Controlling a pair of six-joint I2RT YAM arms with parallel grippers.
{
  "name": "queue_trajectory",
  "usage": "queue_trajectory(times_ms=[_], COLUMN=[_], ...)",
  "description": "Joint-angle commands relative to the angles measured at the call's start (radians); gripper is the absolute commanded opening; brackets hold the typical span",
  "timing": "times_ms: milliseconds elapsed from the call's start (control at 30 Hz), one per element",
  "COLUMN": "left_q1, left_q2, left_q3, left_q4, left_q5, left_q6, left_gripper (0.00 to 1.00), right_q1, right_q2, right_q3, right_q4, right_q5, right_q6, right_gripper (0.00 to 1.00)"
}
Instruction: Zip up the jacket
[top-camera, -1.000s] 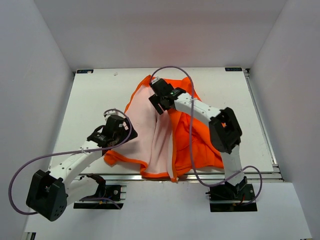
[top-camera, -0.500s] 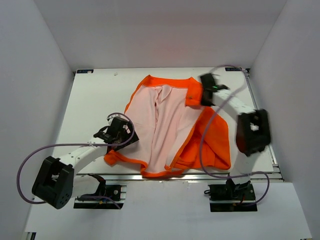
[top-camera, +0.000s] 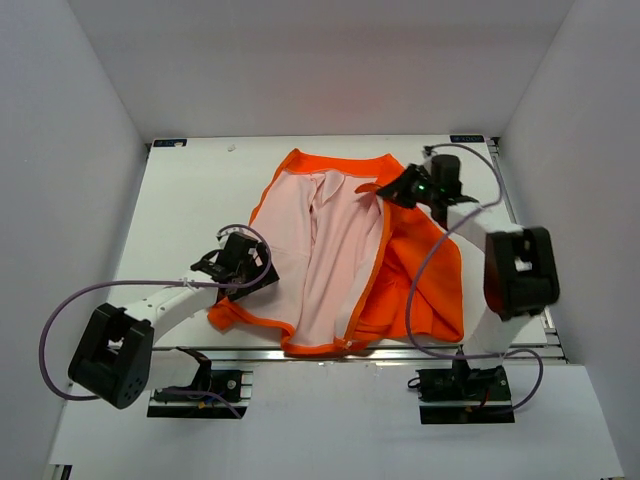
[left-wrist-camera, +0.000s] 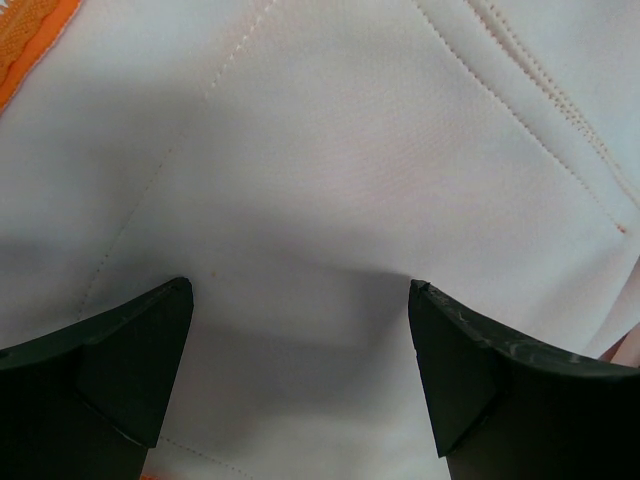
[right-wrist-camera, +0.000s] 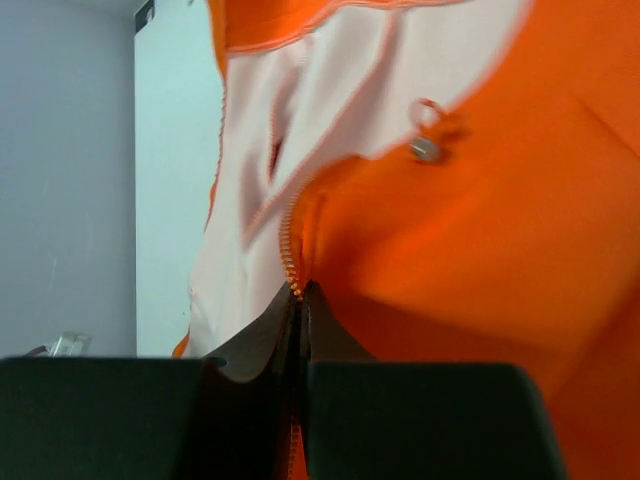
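Top external view shows the jacket (top-camera: 330, 260) lying open in the middle of the counter (top-camera: 190, 200), with the pale pink lining (top-camera: 335, 230) facing up and the orange right front turned out toward the right side. A second ago the right arm stood over the middle of the jacket and this front was folded across. Now the right gripper (top-camera: 400, 188) is at the far right part of the jacket, near the collar, and it has closed. From its wrist camera, the fingers (right-wrist-camera: 250, 340) are pressed together on the front edge, and the zipper teeth (right-wrist-camera: 291, 250) run straight between them. A small metal snap (right-wrist-camera: 426, 148) sits on the orange cloth above. I think this means one zipper side is now found and held, but the two sides are well apart, so the zipping itself is not yet begun. The left gripper (top-camera: 238, 262) has almost not moved. It hangs wide open over the lining (left-wrist-camera: 330, 150) at the near left edge and holds nothing. Two small stickers (top-camera: 170, 143) sit at the far counter corners, too small to read, and I see no brand on the jacket.
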Motion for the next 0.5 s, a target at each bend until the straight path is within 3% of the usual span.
queue_trajectory(times_ms=[0, 100, 133, 200, 233, 267, 400, 467], left_q1=[-0.002, -0.002, -0.002, -0.002, -0.002, -0.002, -0.002, -0.002], left_q2=[-0.045, -0.079, -0.086, -0.105, -0.111, -0.115, -0.142, -0.149], left_q3=[0.026, 0.033, 0.036, 0.045, 0.053, 0.061, 0.093, 0.11], left_q4=[-0.035, -0.042, -0.044, -0.05, -0.055, -0.064, -0.111, -0.128], left_q5=[-0.021, -0.024, -0.025, -0.016, -0.007, -0.004, -0.013, -0.021], left_q6=[0.009, 0.01, 0.014, 0.027, 0.036, 0.049, 0.058, 0.05], left_gripper=[0.98, 0.98, 0.98, 0.98, 0.98, 0.98, 0.98, 0.98], right_q1=[0.101, 0.186, 0.203, 0.243, 0.253, 0.269, 0.305, 0.311], right_q2=[0.102, 0.139, 0.147, 0.202, 0.248, 0.266, 0.241, 0.181], right_q3=[0.19, 0.256, 0.26, 0.321, 0.354, 0.384, 0.403, 0.398], right_q4=[0.025, -0.171, -0.198, -0.34, -0.4, -0.451, -0.486, -0.477], right_q5=[-0.055, 0.147, 0.178, 0.161, 0.149, 0.141, 0.186, 0.137], right_q6=[-0.025, -0.163, -0.288, -0.408, -0.497, -0.533, -0.576, -0.578], right_gripper=[0.01, 0.09, 0.26, 0.44, 0.71, 0.87, 0.89, 0.89])
